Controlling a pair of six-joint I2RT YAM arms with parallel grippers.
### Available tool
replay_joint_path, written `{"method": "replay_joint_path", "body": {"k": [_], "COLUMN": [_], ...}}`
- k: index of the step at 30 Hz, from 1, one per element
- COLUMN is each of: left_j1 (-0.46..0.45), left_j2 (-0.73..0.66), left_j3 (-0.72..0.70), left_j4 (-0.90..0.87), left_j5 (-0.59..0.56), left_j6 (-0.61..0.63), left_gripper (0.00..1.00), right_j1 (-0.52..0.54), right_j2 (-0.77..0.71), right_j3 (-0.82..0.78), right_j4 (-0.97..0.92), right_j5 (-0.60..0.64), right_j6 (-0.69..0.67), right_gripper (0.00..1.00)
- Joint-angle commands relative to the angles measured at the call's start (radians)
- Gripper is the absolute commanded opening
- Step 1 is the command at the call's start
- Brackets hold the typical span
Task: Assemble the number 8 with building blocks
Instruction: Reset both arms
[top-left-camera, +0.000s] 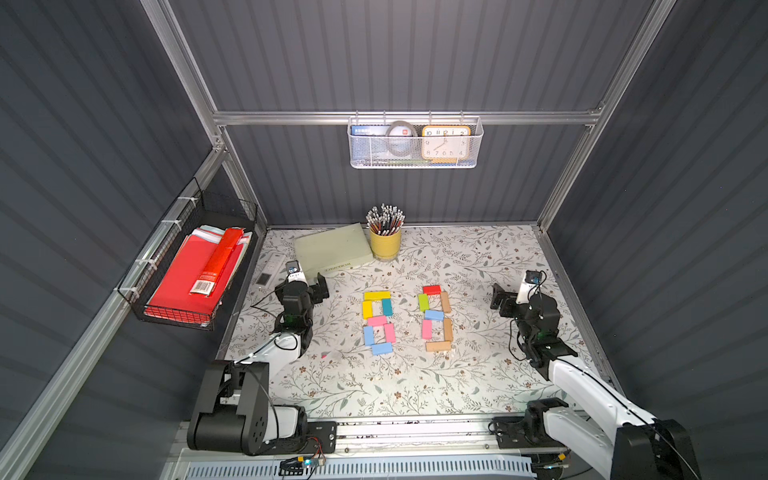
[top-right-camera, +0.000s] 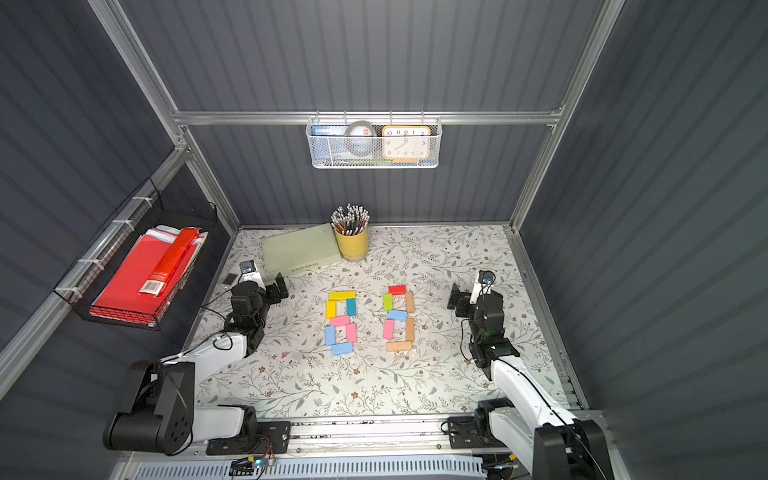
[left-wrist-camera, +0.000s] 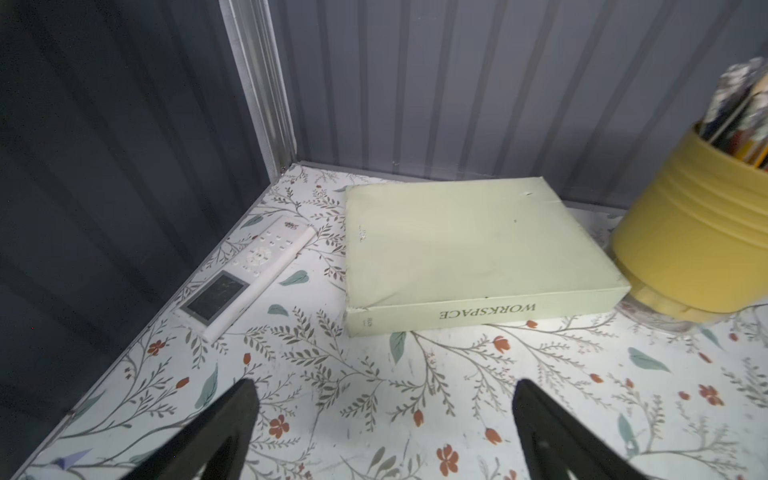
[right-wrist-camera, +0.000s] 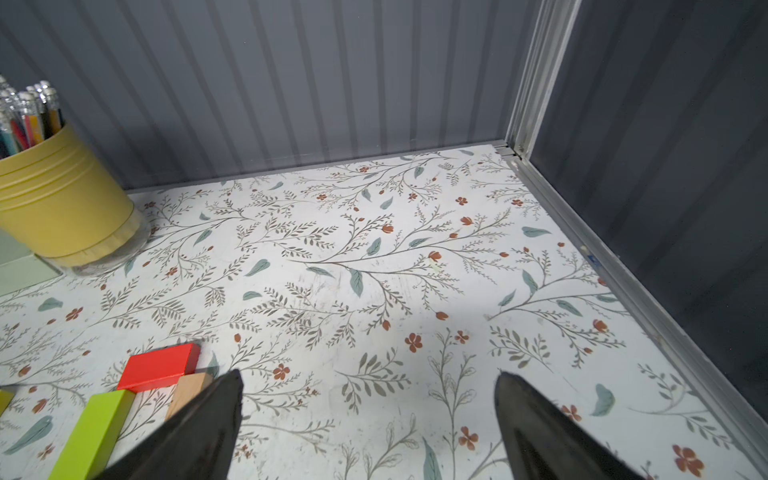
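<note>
Two figures of the number 8 made of building blocks lie flat mid-table in both top views. The left number 8 (top-left-camera: 377, 320) is yellow, teal, pink and light blue. The right one (top-left-camera: 434, 315) is red (right-wrist-camera: 160, 365), lime green (right-wrist-camera: 93, 432), tan (right-wrist-camera: 187, 392), light blue and pink. My left gripper (top-left-camera: 322, 286) (left-wrist-camera: 384, 399) hovers open and empty left of the figures, facing the back left corner. Standing to their right, my right gripper (top-left-camera: 500, 301) (right-wrist-camera: 370, 390) is open and empty too, with both fingers well clear of the blocks.
A pale green book (top-left-camera: 332, 249) (left-wrist-camera: 465, 249) and a yellow pencil cup (top-left-camera: 385, 243) (right-wrist-camera: 62, 208) stand at the back. A white remote (left-wrist-camera: 249, 274) lies by the left wall. A black wire basket (top-left-camera: 137, 291) hangs on the left wall, a white one (top-left-camera: 415, 162) on the back wall.
</note>
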Motion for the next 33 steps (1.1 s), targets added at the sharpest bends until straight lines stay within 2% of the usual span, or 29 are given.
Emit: {"method": "replay_joint_path", "body": {"k": [1,9,19,26,29,33], "left_j1": [0.027,0.047,0.057,0.075,0.077,0.077], "left_j2": [0.055,0.170,0.197,0.277,0.298,0.297], "left_j3": [-0.031,-0.082,-0.082,-0.076,-0.064,-0.087], "left_j4": [0.131,0.288,0.359,0.461,0.454,0.496], "left_j5": [0.017,-0.006,0.071,0.129,0.134,0.163], "left_j6": [-0.006,0.003,0.032,0.036,0.035,0.048], "left_gripper": [0.99,1.00,0.99,0.99,0.99,0.99], "right_j1": [-0.040,-0.084,-0.121,-0.162,-0.174,-0.184], "right_j2": [0.027,0.135,0.221,0.353,0.393,0.492], "right_j3": [-0.045,-0.155,-0.135,-0.072,-0.042,-0.058], "right_j4": [0.128,0.410,0.495,0.545,0.558,0.689], "right_j5": [-0.045,-0.089,-0.161,-0.236,-0.276,-0.290], "right_j6": [0.026,-0.029,-0.056,-0.060,-0.068,-0.047], "right_gripper": [0.99,0.99,0.99,0.99,0.99,0.99]}}
